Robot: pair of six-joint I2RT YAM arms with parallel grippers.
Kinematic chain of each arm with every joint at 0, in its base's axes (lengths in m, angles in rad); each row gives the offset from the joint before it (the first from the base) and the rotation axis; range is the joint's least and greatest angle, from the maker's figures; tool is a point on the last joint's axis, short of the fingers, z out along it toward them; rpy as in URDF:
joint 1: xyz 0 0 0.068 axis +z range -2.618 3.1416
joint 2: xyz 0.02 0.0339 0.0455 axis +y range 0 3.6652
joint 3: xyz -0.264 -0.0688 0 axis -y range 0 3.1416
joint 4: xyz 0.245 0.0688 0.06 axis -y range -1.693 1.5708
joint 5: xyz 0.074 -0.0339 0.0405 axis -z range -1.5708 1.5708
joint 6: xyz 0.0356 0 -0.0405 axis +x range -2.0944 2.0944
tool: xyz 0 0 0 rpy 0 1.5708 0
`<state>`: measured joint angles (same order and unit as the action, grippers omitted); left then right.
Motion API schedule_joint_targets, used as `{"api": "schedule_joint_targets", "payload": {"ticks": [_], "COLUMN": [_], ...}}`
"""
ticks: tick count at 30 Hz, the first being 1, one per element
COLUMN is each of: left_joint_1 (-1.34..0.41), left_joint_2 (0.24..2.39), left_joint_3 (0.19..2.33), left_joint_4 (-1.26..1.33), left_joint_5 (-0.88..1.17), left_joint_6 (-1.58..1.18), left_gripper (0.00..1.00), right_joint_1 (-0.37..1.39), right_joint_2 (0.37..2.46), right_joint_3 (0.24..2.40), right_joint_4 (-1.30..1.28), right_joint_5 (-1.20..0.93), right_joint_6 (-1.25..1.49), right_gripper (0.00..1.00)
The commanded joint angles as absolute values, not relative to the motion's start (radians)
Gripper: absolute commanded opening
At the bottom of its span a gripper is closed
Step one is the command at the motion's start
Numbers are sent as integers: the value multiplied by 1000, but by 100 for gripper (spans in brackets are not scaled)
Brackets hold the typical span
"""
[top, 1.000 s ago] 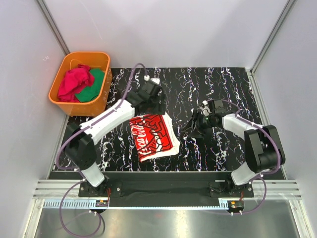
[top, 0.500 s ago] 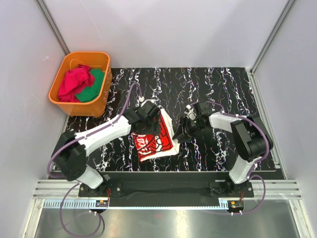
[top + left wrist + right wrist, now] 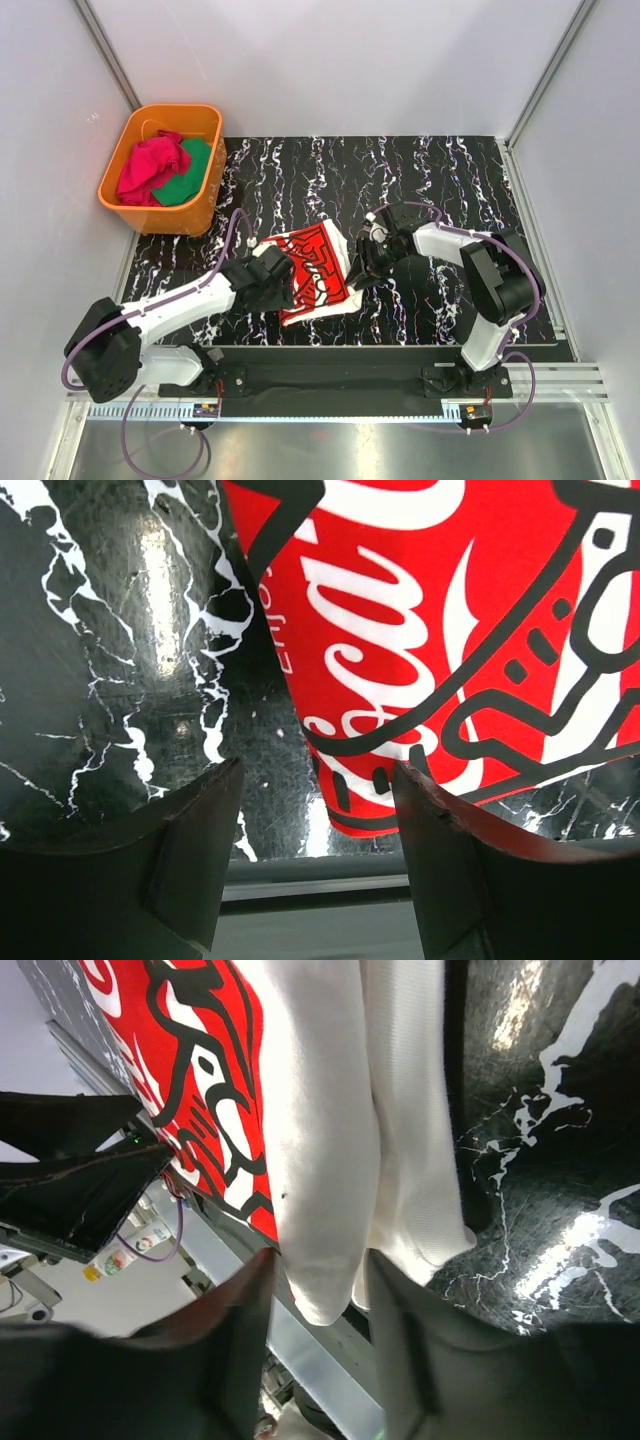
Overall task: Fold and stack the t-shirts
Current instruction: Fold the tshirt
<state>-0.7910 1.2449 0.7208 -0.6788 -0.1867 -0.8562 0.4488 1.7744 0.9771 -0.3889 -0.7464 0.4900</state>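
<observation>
Left gripper (image 3: pixel 318 780): jaws apart and empty, low over the black marbled table (image 3: pixel 440 180), with the near-left corner of the folded red Coca-Cola t-shirt (image 3: pixel 315 268) lying just ahead of the gap. Right gripper (image 3: pixel 322 1260): fingers set either side of the white layers (image 3: pixel 400 1110) that run along the shirt's right edge. The cloth fills the gap, but whether it is already pinched cannot be told. The folded shirt lies near the middle of the table, well apart from the orange tub (image 3: pixel 205 200) at the far left, which holds a magenta garment (image 3: pixel 150 168) and a green garment (image 3: pixel 192 165). A second ago the left gripper stood at the shirt's far-left corner and the right one hung just to the right. Both have since closed in on opposite sides, jaws narrowing, while the shirt has barely shifted. This probably marks the start of a two-handed grasp, for a further fold or for moving the bundle to a stack.
</observation>
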Motion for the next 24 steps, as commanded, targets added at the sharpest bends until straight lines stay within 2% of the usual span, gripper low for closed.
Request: {"api": "schedule_joint_targets", "payload": {"ticks": [1,4,6,9,10,13,17,24], "left_joint_1": [-805,-810,-810,-810,-810,-810,-810,-810], "left_joint_2": [1201,1181,1183,1204,1215,1220,1193,1238], "left_joint_3": [733,745,752,749,749,741,736,742], "left_joint_4": [-594,-598,-604,-600,-598,-592,-592,-565], "left_joint_5": [-204,-218,-221,-224,-224,-227,-241,-206], "left_joint_6": [-881,-870,-864,-859,-862,-870,-867,-847], "left_gripper": [66,66,66,66,66,66,66,65], "right_joint_1": [460,463,462,465,466,480,512,531], "right_joint_2": [1764,1755,1762,1764,1758,1701,1550,1427], "right_joint_3": [1009,1006,1009,1020,1020,1019,954,779], "right_joint_4": [-420,-431,-431,-437,-437,-469,-476,-348], "right_joint_5": [-719,-707,-704,-715,-722,-732,-720,-690], "right_joint_6": [469,465,465,474,477,505,596,785], "right_gripper": [53,58,53,33,20,0,0,0]}}
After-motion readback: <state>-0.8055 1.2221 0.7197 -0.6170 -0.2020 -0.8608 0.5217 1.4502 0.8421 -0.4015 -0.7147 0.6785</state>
